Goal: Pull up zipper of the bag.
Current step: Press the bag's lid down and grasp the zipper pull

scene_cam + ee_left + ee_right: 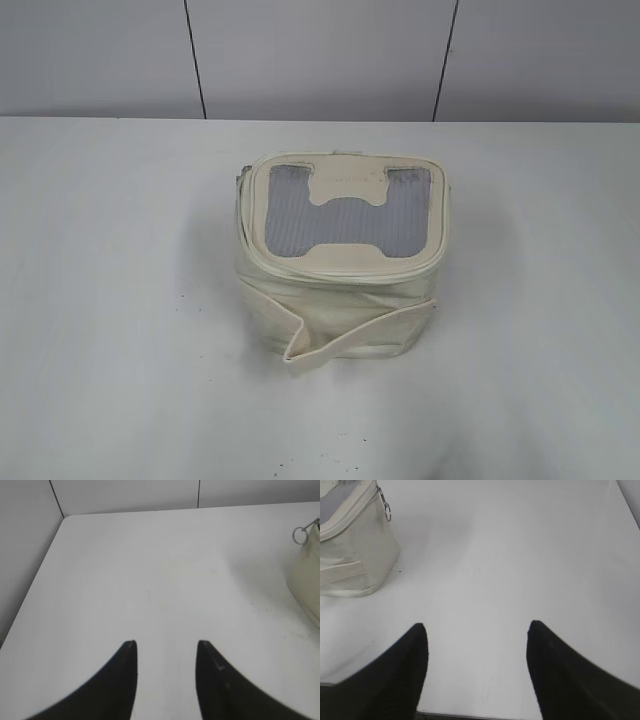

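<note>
Soft cream bag (340, 260) sits upright near the middle of the white table (100, 300), its grey ribbed window top facing up and its wide strap (360, 335) wrapped across the near side. Expect it to be light and floppy; it will likely slide or crumple if you tug without bracing it. The zipper (345, 270) runs as a thin track around the top rim, so its line follows the rounded lid edge, level with the table. Take hold by a silver ring pull: one (299, 535) shows at the bag's corner in your left wrist view, another (387, 513) in your right wrist view. These rings look small and slick, so pinch squarely. Your left gripper (166, 647) and right gripper (477, 630) both hang with jaws spread, holding nothing, well apart from the bag.
</note>
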You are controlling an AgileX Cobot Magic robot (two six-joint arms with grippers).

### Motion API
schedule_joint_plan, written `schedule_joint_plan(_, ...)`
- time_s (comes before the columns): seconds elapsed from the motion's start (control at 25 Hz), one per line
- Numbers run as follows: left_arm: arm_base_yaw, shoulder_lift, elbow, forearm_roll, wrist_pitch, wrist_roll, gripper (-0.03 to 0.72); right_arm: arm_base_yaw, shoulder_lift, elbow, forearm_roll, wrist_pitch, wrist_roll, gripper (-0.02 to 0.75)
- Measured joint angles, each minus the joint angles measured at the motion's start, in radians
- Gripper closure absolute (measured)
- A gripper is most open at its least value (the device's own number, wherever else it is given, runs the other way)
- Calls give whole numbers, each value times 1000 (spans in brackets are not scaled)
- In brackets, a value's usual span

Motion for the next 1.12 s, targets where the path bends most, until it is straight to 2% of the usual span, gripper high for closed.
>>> schedule_joint_plan(0.2,-18,0,0,0,0,0,381,0,0,0,0,0,0,246)
schedule_joint_plan(0.4,-80,55,-6,-6,-8,0,381,0,57,0,6,-1,0,246)
schedule_joint_plan(0.6,-95,218,-62,-69,-147,0,381,20,164,-11,27,-40,0,246)
schedule_joint_plan(0.84,-96,498,-68,-277,-312,20,381,66,323,-38,45,-194,-4,246)
schedule_joint_plan(1.12,-96,898,-154,-632,-347,343,381,213,625,-164,50,-285,-73,246)
